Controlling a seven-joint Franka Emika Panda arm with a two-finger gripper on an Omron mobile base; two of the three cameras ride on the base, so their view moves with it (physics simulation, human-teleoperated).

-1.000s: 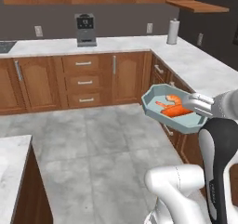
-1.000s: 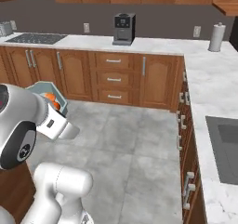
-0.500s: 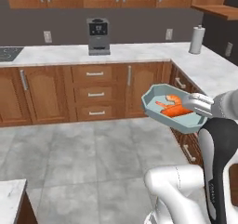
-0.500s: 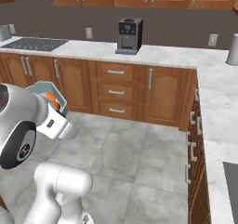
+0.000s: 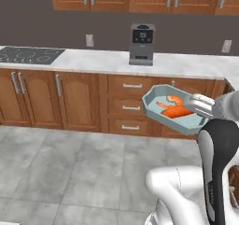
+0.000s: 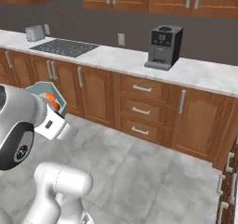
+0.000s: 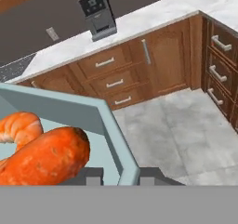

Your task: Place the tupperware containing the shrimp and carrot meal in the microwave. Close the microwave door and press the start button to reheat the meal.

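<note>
Pale blue-grey plastic forms the tupperware (image 5: 173, 110), which is carried in the air above the grey tiled floor (image 5: 70, 168), clear of any counter. It is held at its right-hand rim by the gripper (image 5: 198, 105). In the hand view the two dark fingertips (image 7: 94, 175) are seen pressed onto the thin flared wall of the tupperware (image 7: 109, 125), one inside and one outside, so the tool is pinching the rim and not standing spread.

The shrimp and carrot meal (image 5: 173, 108) lies loose on the tray floor, near the gripped side; a curled shrimp (image 7: 19, 127) and a carrot chunk (image 7: 49, 155) are noted. The tray is seen slightly tilted.

The container is judged light and fairly stiff, though the thin wall may flex under an edge grip. The smooth plastic is judged slippery, and the food is free to slide if the tray is tipped. A level carry is advised. The rim is the only practical place of hold.

A coffee machine (image 5: 141, 44) stands at the back edge of the counter (image 5: 93, 60). A cooktop (image 6: 64, 47) is set in the counter's left part.
</note>
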